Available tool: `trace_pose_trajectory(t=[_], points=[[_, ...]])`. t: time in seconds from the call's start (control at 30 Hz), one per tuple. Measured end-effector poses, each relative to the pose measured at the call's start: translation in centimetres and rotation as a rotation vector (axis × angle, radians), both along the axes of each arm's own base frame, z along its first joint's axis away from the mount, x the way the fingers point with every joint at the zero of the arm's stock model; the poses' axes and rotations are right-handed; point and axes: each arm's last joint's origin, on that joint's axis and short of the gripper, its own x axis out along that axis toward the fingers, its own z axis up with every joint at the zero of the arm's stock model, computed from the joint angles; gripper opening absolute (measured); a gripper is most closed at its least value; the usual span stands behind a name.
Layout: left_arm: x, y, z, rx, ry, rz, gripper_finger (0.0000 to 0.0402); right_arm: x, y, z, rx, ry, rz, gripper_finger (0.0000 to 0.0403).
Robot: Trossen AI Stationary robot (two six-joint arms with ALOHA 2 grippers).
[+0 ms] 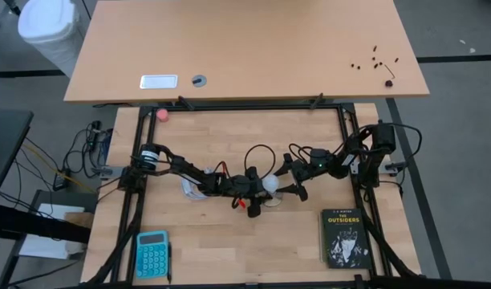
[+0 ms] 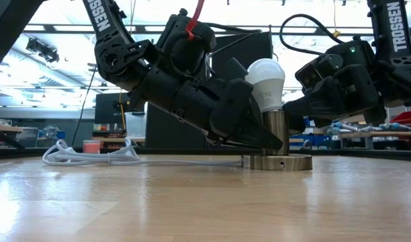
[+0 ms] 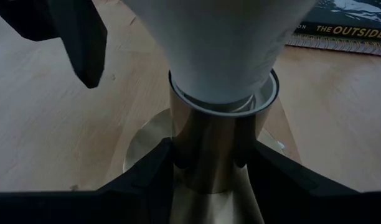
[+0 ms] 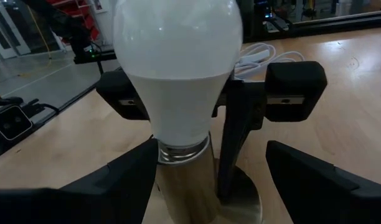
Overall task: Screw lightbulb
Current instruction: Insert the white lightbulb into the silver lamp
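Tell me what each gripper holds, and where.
The left gripper clamps the socket by its metal stem, under the lightbulb. The right gripper is open, empty.

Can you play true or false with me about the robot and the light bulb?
1. The lightbulb stands upright in the shiny metal socket. True.

2. The left gripper is holding the socket's metal tube. True: its two dark fingers sit on either side of the tube, below the bulb.

3. The right gripper is squeezing the bulb tight. False: its fingers are spread apart on both sides of the socket, and the right one is clearly away from it.

4. The blue calculator is next to the bulb. False: it lies far off, near the table's front left corner.

5. A book lies on the table. True.
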Motion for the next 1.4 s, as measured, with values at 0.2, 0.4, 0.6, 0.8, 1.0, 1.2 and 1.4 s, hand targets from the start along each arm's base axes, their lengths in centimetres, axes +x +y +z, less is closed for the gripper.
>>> trace_pose_trajectory(t=[0.2,0.4,0.6,0.8,1.0,1.2,1.4], points=[[0.0,0.1,0.0,0.020,0.002,-0.008,0.0188,-0.7,0.8,-0.2,0.013,0.012,-0.066,0.0309],[0.0,0.2,0.0,0.005,0.002,0.002,0.0188,-2.0,2.1,-0.2,-0.023,-0.014,-0.167,0.0309],[0.0,0.3,0.0,-0.031,-0.003,0.025,0.0188,-1.6,4.3,-0.2,-0.064,-0.010,-0.239,0.0309],[0.1,0.3,0.1,-0.051,-0.014,0.043,0.0188,-1.8,5.2,-0.1,-0.095,-0.026,-0.291,0.0309],[0.1,0.3,0.2,-0.071,-0.036,0.061,0.0188,-1.7,5.3,0.1,-0.090,-0.041,-0.288,0.0309],[0.1,0.3,0.3,-0.071,-0.040,0.061,0.0188,-1.7,5.3,0.1,-0.090,-0.041,-0.288,0.0309],[0.1,0.3,0.3,-0.071,-0.041,0.060,0.0188,-1.7,5.3,0.1,-0.090,-0.041,-0.288,0.0309]])
